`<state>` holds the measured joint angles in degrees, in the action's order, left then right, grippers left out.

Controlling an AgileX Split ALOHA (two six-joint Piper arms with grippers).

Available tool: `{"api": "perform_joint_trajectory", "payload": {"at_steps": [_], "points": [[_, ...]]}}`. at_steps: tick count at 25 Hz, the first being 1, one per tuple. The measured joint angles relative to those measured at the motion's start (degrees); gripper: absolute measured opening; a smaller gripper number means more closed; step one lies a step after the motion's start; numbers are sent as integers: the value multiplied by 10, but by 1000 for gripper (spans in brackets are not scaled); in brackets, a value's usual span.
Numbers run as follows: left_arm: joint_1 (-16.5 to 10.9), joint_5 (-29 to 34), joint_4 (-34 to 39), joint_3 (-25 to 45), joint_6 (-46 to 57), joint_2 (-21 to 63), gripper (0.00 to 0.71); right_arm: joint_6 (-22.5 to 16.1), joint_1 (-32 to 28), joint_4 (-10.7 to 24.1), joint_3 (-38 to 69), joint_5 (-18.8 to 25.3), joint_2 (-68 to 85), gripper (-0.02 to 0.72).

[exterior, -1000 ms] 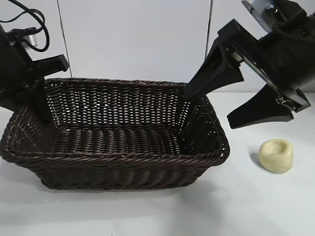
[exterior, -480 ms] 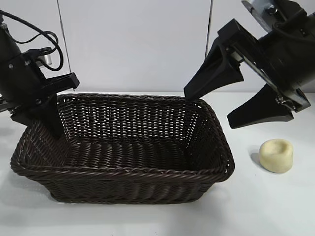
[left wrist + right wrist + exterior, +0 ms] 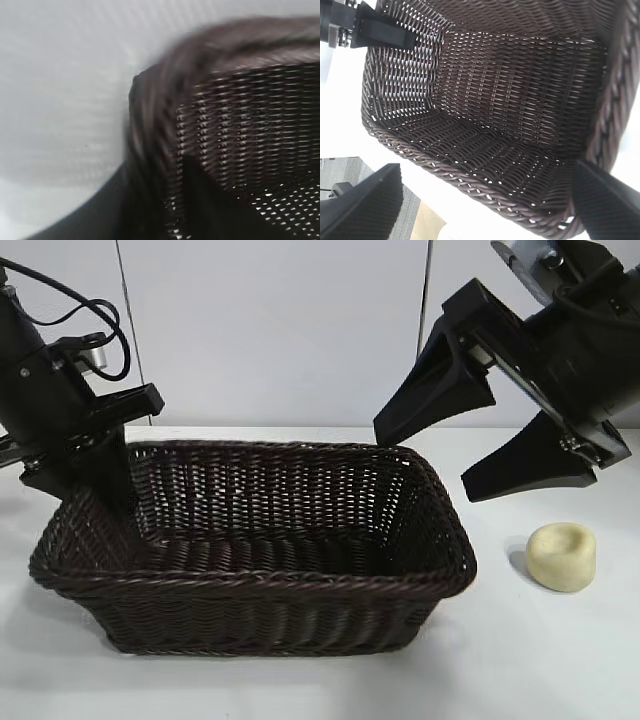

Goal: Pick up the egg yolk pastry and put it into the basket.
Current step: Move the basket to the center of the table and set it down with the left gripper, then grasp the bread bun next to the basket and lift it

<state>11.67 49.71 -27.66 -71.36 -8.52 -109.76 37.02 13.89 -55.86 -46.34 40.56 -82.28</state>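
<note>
Egg yolk pastry [image 3: 562, 555] sits upright, dimple up, on the table [image 3: 540, 660] right of the basket [image 3: 255, 585]. Right gripper [image 3: 478, 452] hangs wide open above and left of it. Left gripper [image 3: 95, 470] straddles the basket's far-left rim; its spread cannot be told.

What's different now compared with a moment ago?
The basket has slid toward the pastry side of the table, drawn along by the left gripper at its far left corner, one finger inside the wall. The right gripper, open above the basket's right end, and the egg yolk pastry on the table have not moved.
</note>
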Motion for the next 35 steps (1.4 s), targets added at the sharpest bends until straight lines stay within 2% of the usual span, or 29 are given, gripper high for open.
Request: {"api": "perform_joint_trajectory", "payload": {"at_steps": [1,3,6,12,20,23,26,29,35], "points": [[0,0,-2,0,0,1,433,0,0,0,0,0,0,654],[0,0,-2,0,0,1,523,0,0,0,0,0,0,654],[0,5,-2,0,0,3,573,0,0,0,0,0,0,654],[0,34,24,-4,1,33,589,0,0,0,0,0,0,654],[0,68,57,-15,2,115,589,0,0,1,0,0,0,654],[0,90,108,-33,29,129,589,0,0,1,0,0,0,654],[-5,100,193,-39,70,129,589,0,0,1,0,0,0,654],[-25,108,240,-39,89,129,589,0,0,1,0,0,0,654],[-80,122,252,-39,91,129,589,0,0,1,0,0,0,654]]}}
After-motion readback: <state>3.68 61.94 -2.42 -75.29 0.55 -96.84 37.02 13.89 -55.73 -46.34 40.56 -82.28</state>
